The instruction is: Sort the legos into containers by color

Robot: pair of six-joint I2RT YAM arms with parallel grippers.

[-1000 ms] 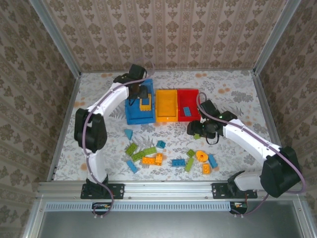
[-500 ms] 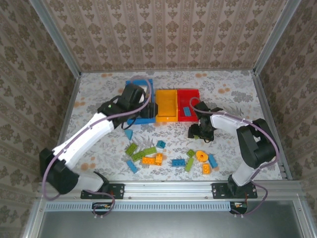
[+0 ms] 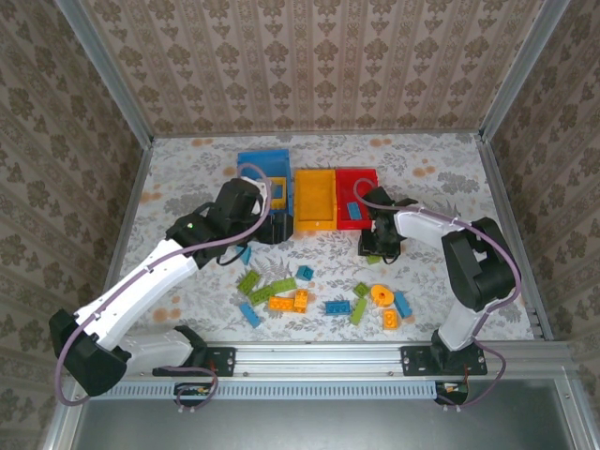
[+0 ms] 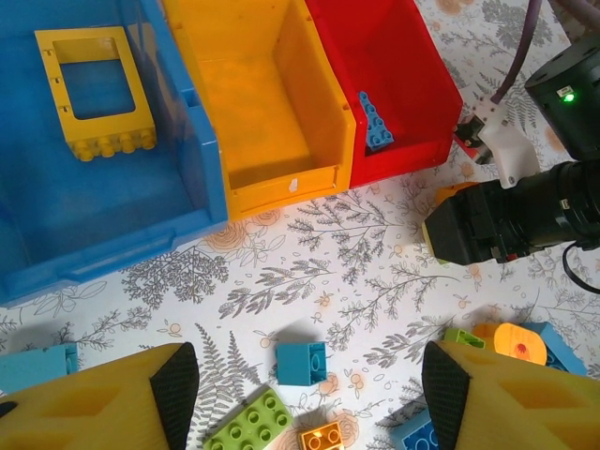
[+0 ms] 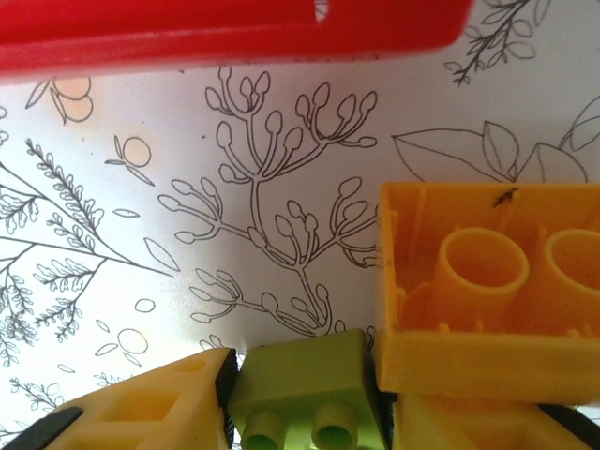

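My right gripper [image 5: 305,417] is shut on a lime green brick [image 5: 302,389] down at the table, just in front of the red bin [image 5: 234,33]. An upturned orange-yellow brick [image 5: 487,309] touches the green one's right side. From above, this gripper [image 3: 377,249] sits low before the red bin [image 3: 359,183]. My left gripper [image 4: 309,394] hangs open and empty over a small blue brick [image 4: 302,362] and a green brick [image 4: 251,424]. The blue bin [image 4: 56,216] holds a yellow frame [image 4: 94,94]. A blue wedge [image 4: 373,124] rests in the red bin [image 4: 412,56]. The orange-yellow bin [image 4: 253,103] holds nothing.
Several loose green, blue and orange bricks [image 3: 281,295] lie scattered toward the near edge, with a round orange one [image 3: 382,296] at the right. A blue wedge [image 3: 244,253] lies near my left gripper [image 3: 265,228]. The right arm's black wrist [image 4: 497,225] is close by.
My left gripper has drawn back from over the blue bin toward the loose bricks. The right gripper has come down in front of the red bin.
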